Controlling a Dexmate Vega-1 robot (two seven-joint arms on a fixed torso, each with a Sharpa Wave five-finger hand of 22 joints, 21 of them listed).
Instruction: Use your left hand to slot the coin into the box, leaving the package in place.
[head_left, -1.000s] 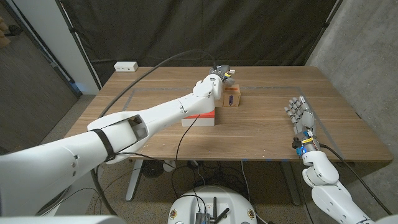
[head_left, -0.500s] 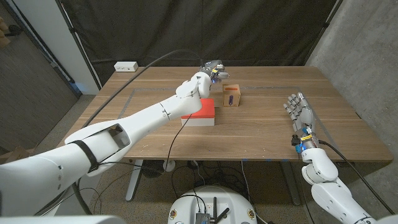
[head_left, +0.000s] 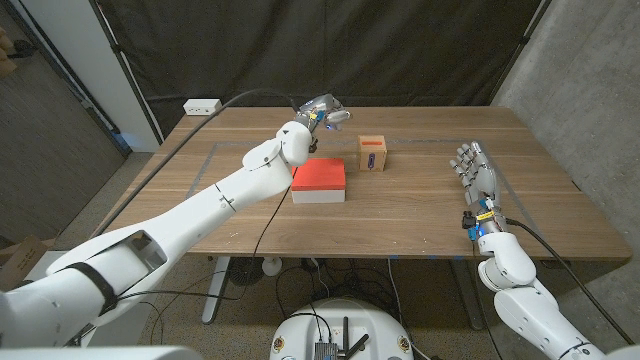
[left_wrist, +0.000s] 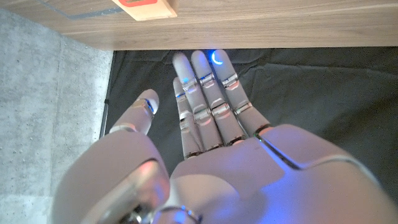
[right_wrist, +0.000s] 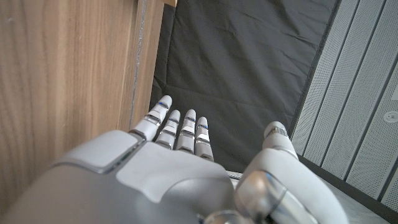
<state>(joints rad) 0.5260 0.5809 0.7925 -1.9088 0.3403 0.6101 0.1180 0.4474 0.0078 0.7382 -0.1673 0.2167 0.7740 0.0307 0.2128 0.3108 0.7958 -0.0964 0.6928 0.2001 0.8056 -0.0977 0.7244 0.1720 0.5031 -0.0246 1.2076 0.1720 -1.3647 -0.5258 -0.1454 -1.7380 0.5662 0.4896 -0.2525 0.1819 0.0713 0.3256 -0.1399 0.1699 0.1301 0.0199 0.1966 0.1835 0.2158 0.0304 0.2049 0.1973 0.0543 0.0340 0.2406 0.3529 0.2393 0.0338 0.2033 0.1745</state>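
I have my left hand (head_left: 322, 110) raised above the wooden table (head_left: 250, 205), near its far edge, just beyond the flat white package with the red top (head_left: 319, 182). From the left wrist view its fingers (left_wrist: 205, 99) reach out straight and close together, thumb apart, with nothing between them, so it is open and holding nothing. The small brown cardboard box with a dark slot on its front (head_left: 373, 154) stands on the table just beside the package, towards the right edge, apart from it. I cannot make out the coin anywhere. My right hand (head_left: 478, 178) waits near the table's right edge, fingers extended and slightly spread, holding nothing.
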